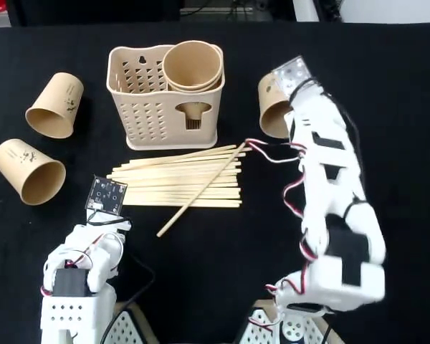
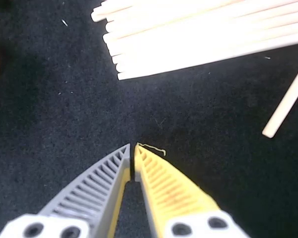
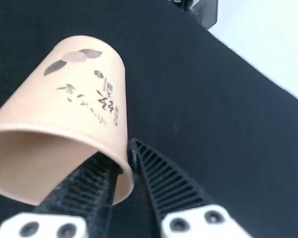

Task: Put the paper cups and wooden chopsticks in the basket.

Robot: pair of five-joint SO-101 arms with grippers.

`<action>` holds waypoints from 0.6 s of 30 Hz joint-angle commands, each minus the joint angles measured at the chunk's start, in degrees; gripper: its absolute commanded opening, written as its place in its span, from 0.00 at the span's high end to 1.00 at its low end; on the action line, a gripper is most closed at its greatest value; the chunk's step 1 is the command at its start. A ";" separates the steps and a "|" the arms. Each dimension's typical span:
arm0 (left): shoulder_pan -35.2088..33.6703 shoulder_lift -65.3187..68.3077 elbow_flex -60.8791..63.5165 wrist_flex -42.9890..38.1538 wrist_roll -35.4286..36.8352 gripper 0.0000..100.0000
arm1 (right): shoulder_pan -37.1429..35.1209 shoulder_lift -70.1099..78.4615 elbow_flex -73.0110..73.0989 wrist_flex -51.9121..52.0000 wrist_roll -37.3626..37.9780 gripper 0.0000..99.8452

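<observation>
My right hand (image 3: 123, 157) pinches the rim of a tan paper cup (image 3: 74, 109) tipped on its side, dark print on its wall.

We log a black worktop (image 1: 387, 107). A beige perforated basket (image 1: 154, 118) stands upright at rear centre, with stacked cups (image 1: 193, 64) nested mouth-up in its right compartment. Left of the basket two paper cups lie on their sides, apart from each other: the upper left cup (image 1: 55, 104) and the lower left cup (image 1: 29, 172). The chopsticks (image 1: 179, 188) lie flat in a bundle just before the basket; a stray chopstick (image 1: 175, 217) crosses them diagonally. The right arm (image 1: 330, 186) stretches to the right cup (image 1: 271, 107), which lies tipped beside the basket, and its wrist end overlaps that cup. The left arm (image 1: 79, 279) sits folded at front left, near the bundle's end.
</observation>
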 commanded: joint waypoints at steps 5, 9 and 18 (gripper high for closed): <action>0.22 -0.62 0.92 -0.35 0.09 0.97 | 0.70 -13.85 -9.54 26.90 -2.99 0.99; 0.22 -0.62 0.92 -0.35 0.09 0.97 | 0.70 -15.69 -22.29 45.63 -6.24 0.99; 0.22 -0.62 0.92 -0.35 0.09 0.97 | 0.26 -16.04 -43.30 71.91 -8.44 0.99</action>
